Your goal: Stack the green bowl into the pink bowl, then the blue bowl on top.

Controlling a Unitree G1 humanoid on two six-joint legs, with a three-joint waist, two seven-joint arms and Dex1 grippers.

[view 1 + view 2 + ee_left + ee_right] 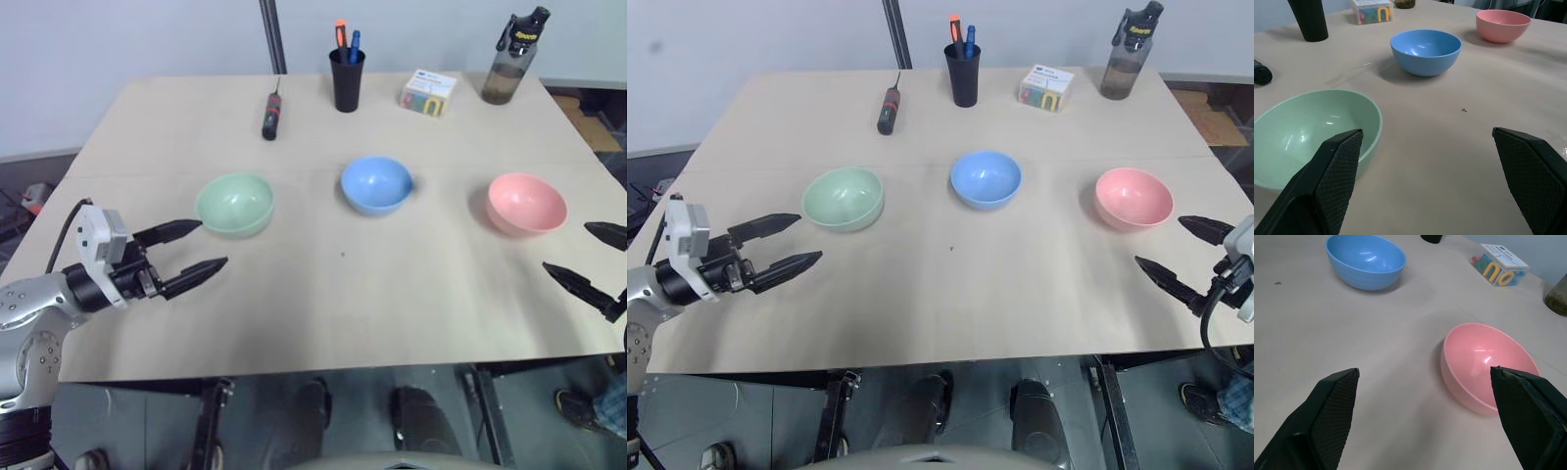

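Three empty bowls stand in a row across the table's middle: the green bowl [235, 203] on the left, the blue bowl [376, 183] in the centre, the pink bowl [527, 203] on the right. My left gripper [201, 247] hovers open just in front of the green bowl [1308, 133], nothing between its fingers. Near the right edge, my right gripper [1171, 250] is open too, a little in front of the pink bowl [1486, 366], which it does not touch.
Along the far side of the table [343, 294] are a black screwdriver [271, 115], a black cup of pens [346, 78], a small white box [428, 92] and a dark water bottle [513, 59]. A person's shoe [578, 406] is on the floor at the right.
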